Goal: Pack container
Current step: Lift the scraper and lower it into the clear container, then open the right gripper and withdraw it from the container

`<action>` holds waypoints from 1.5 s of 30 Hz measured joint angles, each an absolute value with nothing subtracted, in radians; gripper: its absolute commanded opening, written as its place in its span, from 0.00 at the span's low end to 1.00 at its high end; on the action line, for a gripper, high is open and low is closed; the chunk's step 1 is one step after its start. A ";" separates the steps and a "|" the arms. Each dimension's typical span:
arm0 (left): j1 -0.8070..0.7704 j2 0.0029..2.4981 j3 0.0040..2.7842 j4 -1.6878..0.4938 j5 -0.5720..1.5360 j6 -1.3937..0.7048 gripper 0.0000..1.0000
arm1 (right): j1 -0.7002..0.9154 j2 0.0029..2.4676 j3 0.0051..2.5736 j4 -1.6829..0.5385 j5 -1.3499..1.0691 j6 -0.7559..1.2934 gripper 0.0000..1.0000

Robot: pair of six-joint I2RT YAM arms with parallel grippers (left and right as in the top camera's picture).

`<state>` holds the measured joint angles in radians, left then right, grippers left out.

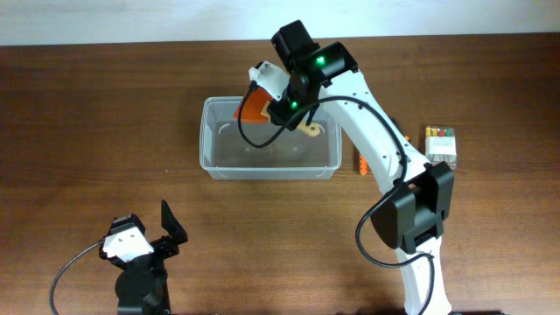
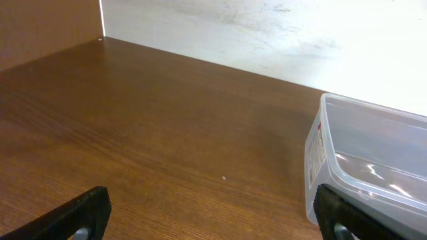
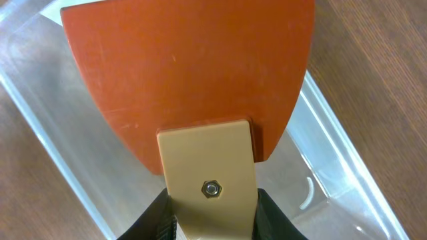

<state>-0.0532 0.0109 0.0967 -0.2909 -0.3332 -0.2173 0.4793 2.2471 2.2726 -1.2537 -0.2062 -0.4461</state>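
Your right gripper (image 3: 212, 223) is clamped on the tan handle of an orange scraper (image 3: 193, 73), holding its blade over the far side of the container (image 1: 269, 167). The container sits mid-bench (image 1: 87, 114). Your left gripper (image 2: 212, 223) hovers well above the near left bench with its jaws wide apart, and the container is to its right. A small box of coloured bits (image 1: 442, 144) lies at the right.
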 measured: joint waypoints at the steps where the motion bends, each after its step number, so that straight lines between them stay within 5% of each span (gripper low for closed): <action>1: -0.053 0.011 0.097 -0.291 -0.333 -0.218 0.99 | 0.476 2.248 2.273 -1.256 -0.206 -0.448 0.22; 23: -0.053 0.011 0.097 -0.291 -0.333 -0.217 0.99 | 0.450 2.297 1.965 -1.151 -0.204 -0.568 0.23; 27: -0.053 0.011 0.097 -0.291 -0.333 -0.217 0.99 | 0.450 2.297 1.956 -1.142 -0.219 -0.617 0.40; 37: -0.053 0.011 0.097 -0.291 -0.333 -0.217 0.99 | 0.450 2.297 1.958 -1.149 -0.269 -0.665 0.63; 45: -0.053 0.011 0.097 -0.291 -0.334 -0.217 0.99 | 0.440 2.297 2.241 -1.307 -0.281 -0.580 0.64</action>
<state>-0.0532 0.0109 0.0967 -0.2909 -0.3336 -0.2173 0.4400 2.2974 2.2414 -1.3071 -0.2813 -0.5800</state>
